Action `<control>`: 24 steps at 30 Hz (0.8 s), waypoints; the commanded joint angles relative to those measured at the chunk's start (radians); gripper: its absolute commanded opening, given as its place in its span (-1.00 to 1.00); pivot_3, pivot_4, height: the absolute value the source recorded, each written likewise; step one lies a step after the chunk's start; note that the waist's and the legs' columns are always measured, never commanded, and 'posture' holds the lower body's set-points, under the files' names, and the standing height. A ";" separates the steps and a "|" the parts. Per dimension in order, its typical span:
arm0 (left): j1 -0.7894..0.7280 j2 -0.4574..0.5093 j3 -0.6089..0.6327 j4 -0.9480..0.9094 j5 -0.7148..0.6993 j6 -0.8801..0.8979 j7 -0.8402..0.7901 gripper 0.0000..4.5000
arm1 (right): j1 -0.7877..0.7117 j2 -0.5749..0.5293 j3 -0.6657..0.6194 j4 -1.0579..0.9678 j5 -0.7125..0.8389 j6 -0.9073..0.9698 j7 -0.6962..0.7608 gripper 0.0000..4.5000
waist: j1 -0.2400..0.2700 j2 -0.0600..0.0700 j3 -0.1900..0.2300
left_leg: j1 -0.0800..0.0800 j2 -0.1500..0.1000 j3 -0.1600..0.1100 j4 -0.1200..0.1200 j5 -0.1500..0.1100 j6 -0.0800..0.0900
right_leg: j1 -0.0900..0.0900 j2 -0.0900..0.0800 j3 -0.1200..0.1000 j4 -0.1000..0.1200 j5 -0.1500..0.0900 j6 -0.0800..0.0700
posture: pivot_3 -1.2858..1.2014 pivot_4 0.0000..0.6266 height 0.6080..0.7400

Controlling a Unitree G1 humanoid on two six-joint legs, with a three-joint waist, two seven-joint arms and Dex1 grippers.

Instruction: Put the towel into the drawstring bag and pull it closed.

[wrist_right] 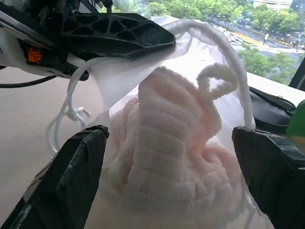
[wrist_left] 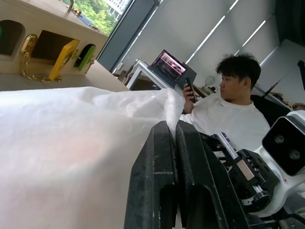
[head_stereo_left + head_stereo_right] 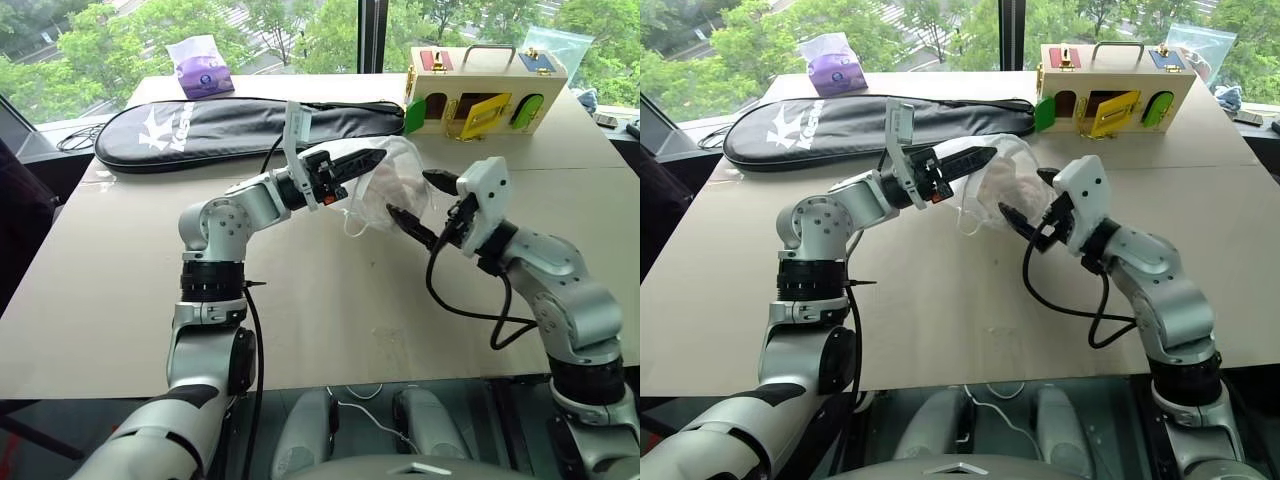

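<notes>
The drawstring bag [image 3: 398,180] hangs above the table's middle, thin and translucent. My left gripper [image 3: 370,158] is shut on its upper rim, the black fingers [image 2: 164,157] pressed together over the fabric [image 2: 71,143]. The towel [image 1: 167,152] sits bunched inside the bag, pale and ribbed, seen through the open mouth. White cords [image 1: 62,119] loop down from the rim under the left gripper [image 1: 159,40]. My right gripper [image 3: 410,194] stands open just in front of the bag's mouth, its fingers [image 1: 71,176] on either side of the towel with nothing gripped.
A long black racket case [image 3: 230,125] lies across the back of the table [image 3: 330,310]. A wooden box with coloured doors [image 3: 480,95] stands at the back right, a purple packet [image 3: 200,65] at the back left. A seated person [image 2: 228,114] holds a phone beyond the table.
</notes>
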 commanded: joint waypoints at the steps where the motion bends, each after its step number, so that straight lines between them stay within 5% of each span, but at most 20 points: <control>1: -0.029 -0.003 0.028 -0.029 -0.038 0.008 0.009 -1.00 | 0.037 -0.069 -0.089 0.029 -0.044 -0.047 -0.022 0.97 | 0.000 0.000 0.000 | 0.000 0.000 0.000 0.000 0.000 0.000 | 0.000 0.000 0.000 0.000 0.000 0.000 | 0.03 -0.52 1.00; 7: -0.023 -0.013 0.029 -0.050 -0.056 0.025 0.029 -1.00 | 0.079 -0.165 -0.001 0.270 -0.220 -0.240 -0.017 0.97 | -0.002 0.000 0.000 | 0.000 -0.001 0.002 0.000 0.000 0.000 | 0.000 0.000 0.001 0.000 0.000 0.000 | 0.03 -0.52 1.00; 20: -0.002 -0.008 0.034 -0.081 -0.077 0.044 0.050 -1.00 | -0.166 -0.016 0.082 0.764 -0.387 -0.571 -0.147 0.97 | -0.016 0.000 0.000 | 0.000 0.000 0.001 0.000 0.003 -0.004 | 0.000 0.000 0.002 0.000 0.000 0.000 | 0.03 -0.52 1.00; 24: 0.004 -0.005 0.035 -0.084 -0.080 0.045 0.054 -1.00 | -0.165 0.003 0.054 0.772 -0.364 -0.648 -0.155 0.43 | -0.016 0.000 0.000 | 0.000 0.000 0.001 -0.001 0.003 -0.004 | 0.000 -0.001 0.002 0.000 0.000 0.000 | 0.03 -0.52 1.00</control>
